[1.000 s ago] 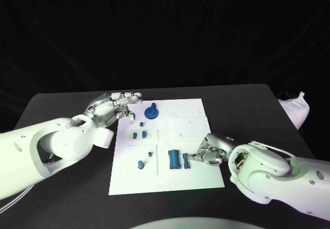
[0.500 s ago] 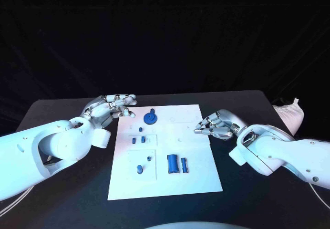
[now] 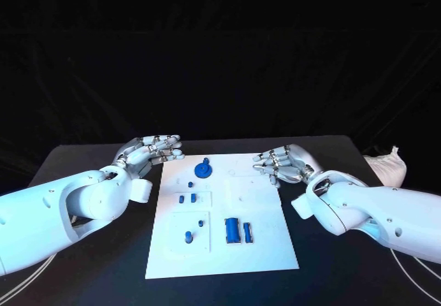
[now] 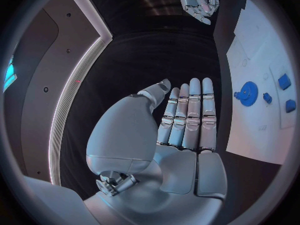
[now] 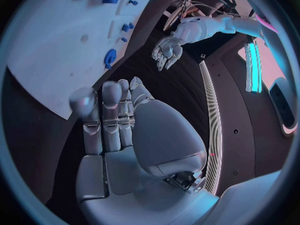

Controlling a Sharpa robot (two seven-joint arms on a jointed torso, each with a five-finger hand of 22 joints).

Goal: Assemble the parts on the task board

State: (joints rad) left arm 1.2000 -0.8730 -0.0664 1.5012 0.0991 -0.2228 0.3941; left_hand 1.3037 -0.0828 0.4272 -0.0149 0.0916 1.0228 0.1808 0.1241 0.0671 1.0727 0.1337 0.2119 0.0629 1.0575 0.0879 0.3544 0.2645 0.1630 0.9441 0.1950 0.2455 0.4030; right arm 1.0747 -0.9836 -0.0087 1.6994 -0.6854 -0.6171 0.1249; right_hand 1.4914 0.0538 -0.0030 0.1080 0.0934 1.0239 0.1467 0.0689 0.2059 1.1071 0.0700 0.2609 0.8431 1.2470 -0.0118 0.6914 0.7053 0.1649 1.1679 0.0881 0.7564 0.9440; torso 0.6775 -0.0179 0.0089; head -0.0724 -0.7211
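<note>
The white task board (image 3: 241, 260) lies in the middle of the black table. On it are a blue gear-shaped part (image 3: 202, 169) at the far end, several small blue parts (image 3: 187, 198) in the middle, and a blue block (image 3: 232, 230) with a thin blue bar (image 3: 248, 231) beside it. My left hand (image 3: 151, 153) hovers at the board's far left corner, fingers stretched, holding nothing. My right hand (image 3: 280, 163) hovers over the far right corner, also empty. In the left wrist view my left hand (image 4: 187, 120) is flat beside the gear (image 4: 248, 92). In the right wrist view my right hand (image 5: 112, 115) holds nothing.
A white crumpled bag (image 3: 386, 167) lies at the table's right edge. Bare black table (image 3: 83, 280) runs along both sides of the board.
My right hand has left the blue block and bar near the board's front and moved to the far right corner, fingers now spread. The left hand stays near the far left corner.
</note>
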